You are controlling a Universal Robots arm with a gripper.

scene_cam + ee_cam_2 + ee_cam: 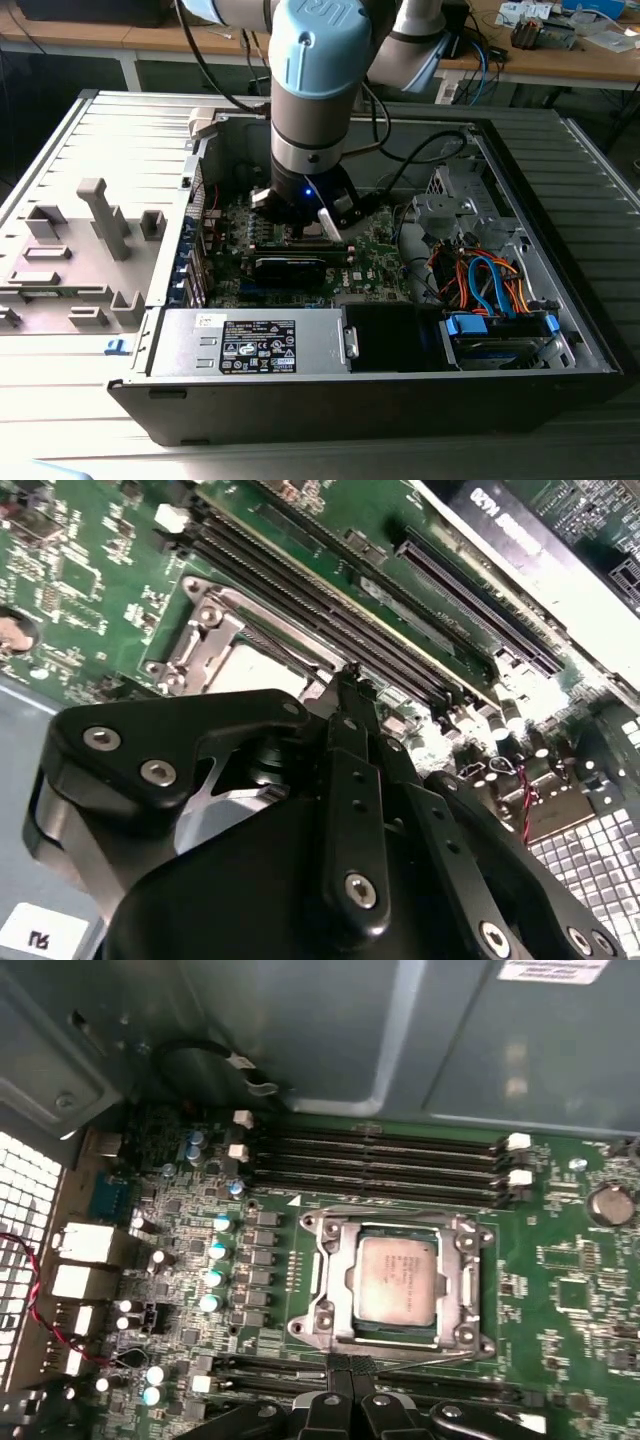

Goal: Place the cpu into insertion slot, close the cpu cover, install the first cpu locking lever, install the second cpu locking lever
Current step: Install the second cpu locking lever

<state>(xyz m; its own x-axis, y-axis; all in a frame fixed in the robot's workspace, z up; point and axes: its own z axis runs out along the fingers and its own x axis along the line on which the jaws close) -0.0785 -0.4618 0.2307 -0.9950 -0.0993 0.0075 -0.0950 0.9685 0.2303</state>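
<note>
In the first wrist view the cpu (397, 1280) lies flat in the insertion slot (306, 1226) on the green board, pale metal face up. The cpu cover (336, 1282) lies down around it, its window framing the chip. A thin metal locking lever (430, 1356) runs along one edge of the socket. My gripper (350, 1365) is shut, its black fingertips pressed together right at that lever's end; whether they pinch it I cannot tell. In the second wrist view the gripper (348, 675) points at the socket's silver rim (205, 630). The exterior view shows the gripper (300, 228) low inside the computer case.
Memory slots (380, 1155) run beside the socket. A long black card (290, 265) sits close to the gripper. The power supply (250, 345), orange and blue cables (480, 275) and case walls (540, 200) hem the board in. A grey fixture (80, 240) lies on the exterior view's left.
</note>
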